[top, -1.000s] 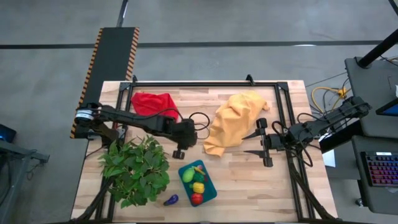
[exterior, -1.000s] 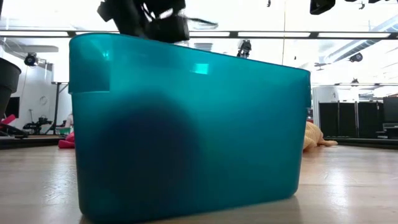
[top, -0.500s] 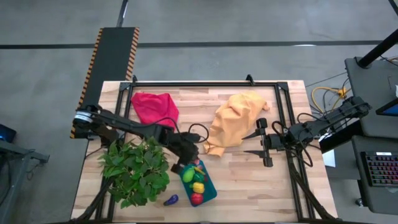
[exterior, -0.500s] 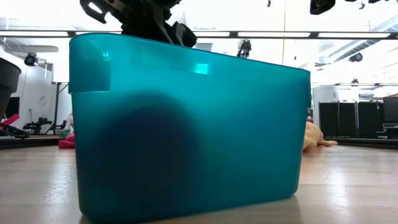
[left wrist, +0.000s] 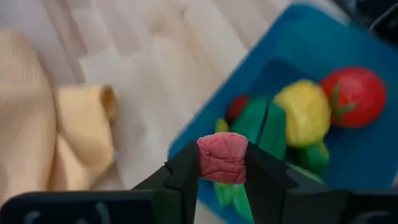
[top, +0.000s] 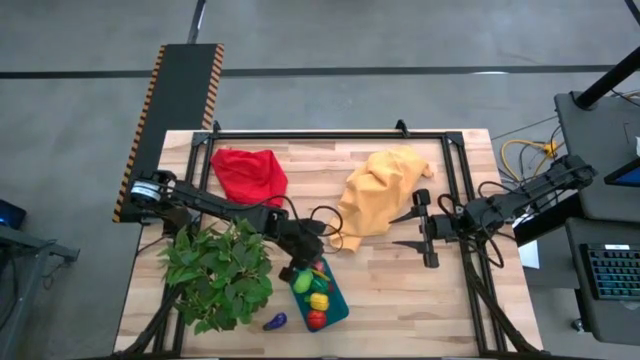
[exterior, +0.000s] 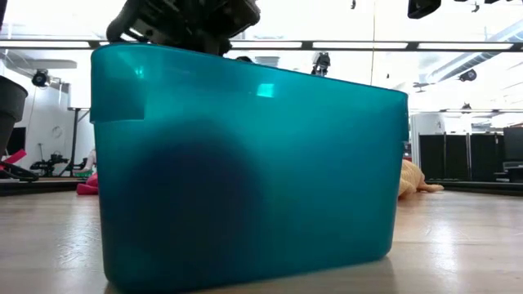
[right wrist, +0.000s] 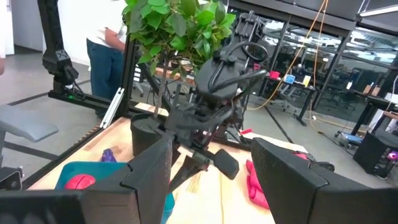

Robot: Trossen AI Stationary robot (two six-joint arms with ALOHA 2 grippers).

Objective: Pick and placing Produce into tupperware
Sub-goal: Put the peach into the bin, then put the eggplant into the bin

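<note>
Gripping pink produce piece [left wrist: 222,157], left gripper [left wrist: 222,163] above tupperware [left wrist: 367,165] holding tomato [left wrist: 354,95], yellow [left wrist: 303,112], green pieces [left wrist: 264,124]. Right gripper [top: 421,229] parked open.

In the low view the teal tupperware [exterior: 245,171] fills most of the picture and hides its contents, while the left gripper [exterior: 192,20] above its far rim is cut off by the upper edge, its fingers unseen there.

A robotics lab — bare concrete floor [top: 400,40], glass-walled bays with desks [right wrist: 323,93], and trailing cables [right wrist: 292,74].
</note>
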